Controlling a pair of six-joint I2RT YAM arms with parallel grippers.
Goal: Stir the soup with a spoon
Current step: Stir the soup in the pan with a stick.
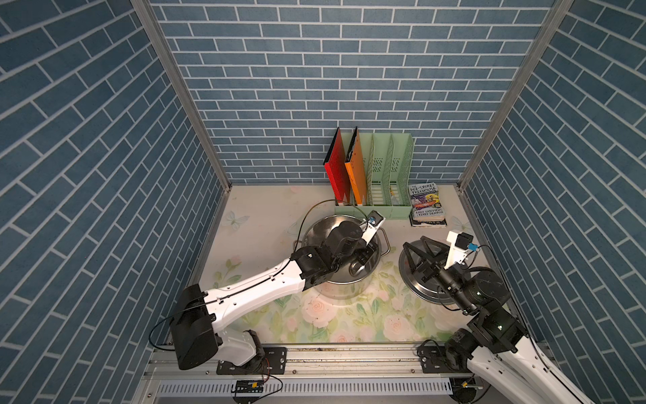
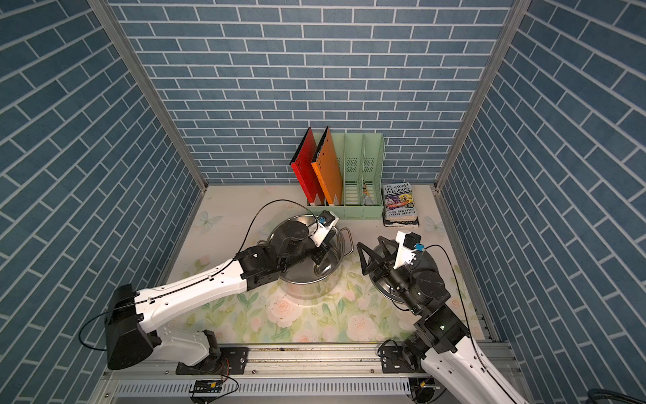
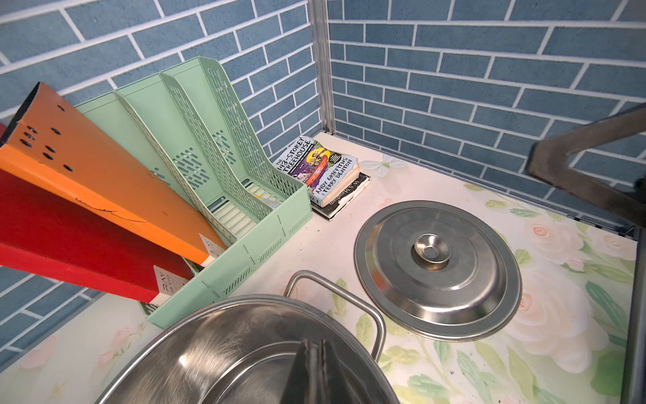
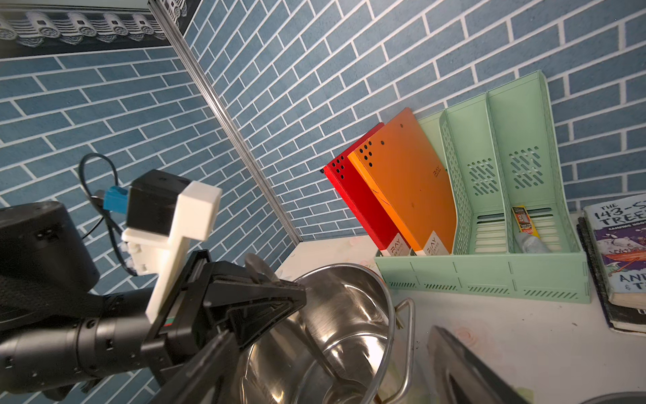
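Currently, on the left wrist view, my left gripper (image 3: 316, 349) has its two dark fingers pressed together on a thin grey steel strip, which I read as the handle of the spoon (image 3: 316, 381). The gripper hangs over the stockpot (image 3: 209, 349), whose inside is bare, shiny steel. A flat steel lid (image 3: 454, 297) lies knob up on the flowered table (image 3: 314, 245), just beside the stockpot, past its loop handle (image 3: 349, 300). Behind the stockpot stands a green file rack (image 3: 265, 227). An orange folder (image 3: 98, 182) and a red folder (image 3: 70, 238) lean in the rack's end nearest the stockpot. Two stacked paperbacks (image 3: 321, 168) lie past the rack's other end, well apart from the stockpot.

On the right wrist view I see the left gripper from the side. Its fingers are together, their tips are above the stockpot's rim, and a sliver of grey steel stands up out of the clamp. Both fingers of my right gripper show here, spread wide apart.

In both top views the left arm reaches over the stockpot and hides much of it. Low inside, under the gripper, sits a rounded steel shape. I cannot tell whether that is the spoon's bowl or a reflection. My right gripper (image 1: 415, 243) has its fingers spread wide apart above the lid, beside the stockpot.
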